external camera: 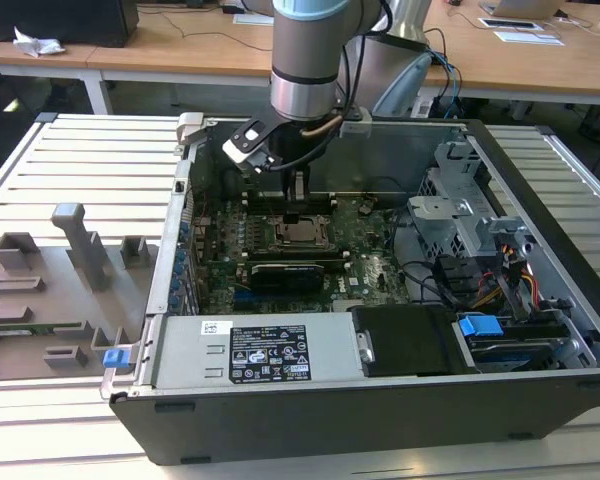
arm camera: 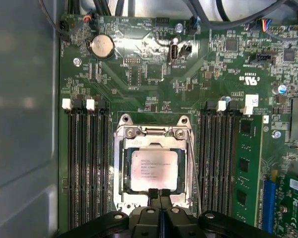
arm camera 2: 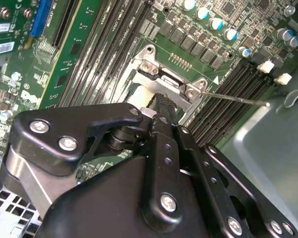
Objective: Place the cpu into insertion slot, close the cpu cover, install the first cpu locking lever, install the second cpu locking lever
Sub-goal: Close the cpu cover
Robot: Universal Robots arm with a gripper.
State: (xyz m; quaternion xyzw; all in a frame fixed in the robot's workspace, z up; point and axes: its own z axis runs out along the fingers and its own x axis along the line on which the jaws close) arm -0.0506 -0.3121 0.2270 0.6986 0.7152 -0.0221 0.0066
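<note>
The slatted desk (external camera: 80, 160) is carrying an open computer case (external camera: 380, 400), and a grey fixture tray (external camera: 40, 290) is lying on the desk at the exterior view's left. The arm (external camera: 305, 60) is reaching down into the case from above, over the green board (arm camera: 154, 69). Long black memory slots (arm camera: 87, 163) are flanking the socket area on both sides.

In the first wrist view the insertion slot (arm camera: 116, 173) is sitting in the middle of the board. The cpu cover (arm camera: 154, 142) is lying flat over it, framing the chip through its window. The cpu (arm camera: 154, 170) is resting inside the slot, silver top facing up.

A thin wire locking lever (arm camera: 193, 168) is running along one side of the socket. In the second wrist view it (arm camera 2: 233, 98) is sticking out over the neighbouring memory slots. It is not latched.

The end effector (arm camera: 159, 194) is hovering at the socket's edge, just beside the cpu. Its fingertips are pressing together with nothing visible between them.
</note>
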